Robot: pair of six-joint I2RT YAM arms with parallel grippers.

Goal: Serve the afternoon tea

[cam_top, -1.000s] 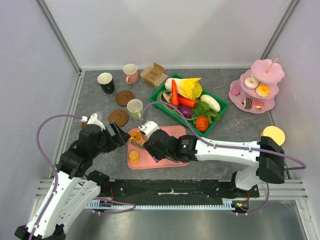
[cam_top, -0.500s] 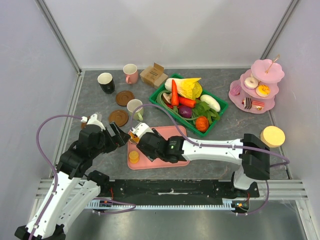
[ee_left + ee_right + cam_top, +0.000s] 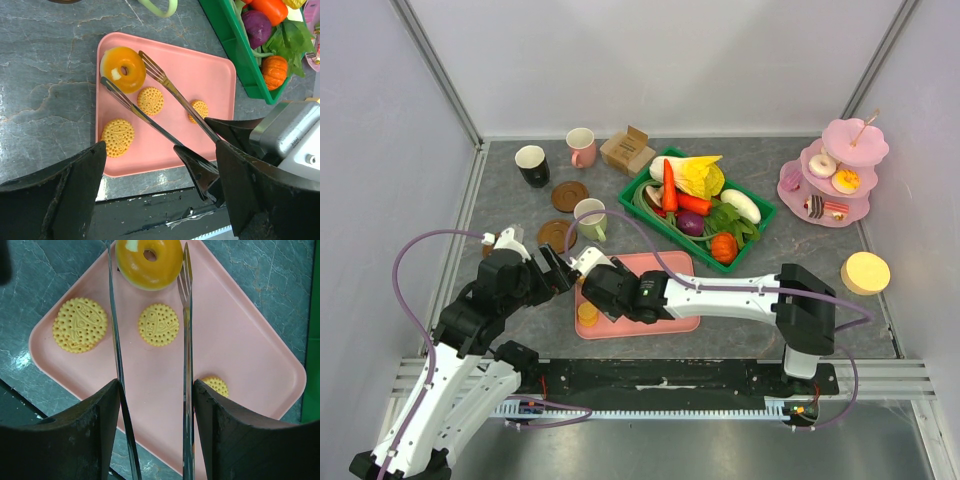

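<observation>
My right gripper point(image 3: 605, 283) point(image 3: 156, 385) is shut on metal tongs point(image 3: 187, 340), which stand open over the pink tray point(image 3: 240, 340). The tong tips flank an orange iced donut point(image 3: 149, 261) point(image 3: 123, 69) at the tray's far left corner. Three round yellow biscuits lie on the tray: a large one point(image 3: 80, 325), a middle one point(image 3: 158, 324) and a small one point(image 3: 215, 386). My left gripper point(image 3: 555, 270) point(image 3: 160, 150) is open and empty, just left of the tray. Black point(image 3: 532, 165), pink point(image 3: 581, 147) and pale-green point(image 3: 589, 218) mugs stand behind, with two brown coasters point(image 3: 569, 195).
A green basket point(image 3: 760, 215) of toy vegetables stands behind the tray. A pink tiered stand point(image 3: 835, 170) with sweets is at the far right. A cardboard box point(image 3: 628, 150) sits at the back. A yellow round lid point(image 3: 866, 271) lies at the right.
My right arm has swung left across the tray with the tongs, ending close to the left gripper and covering the donut in the top view. The left arm has not moved.
</observation>
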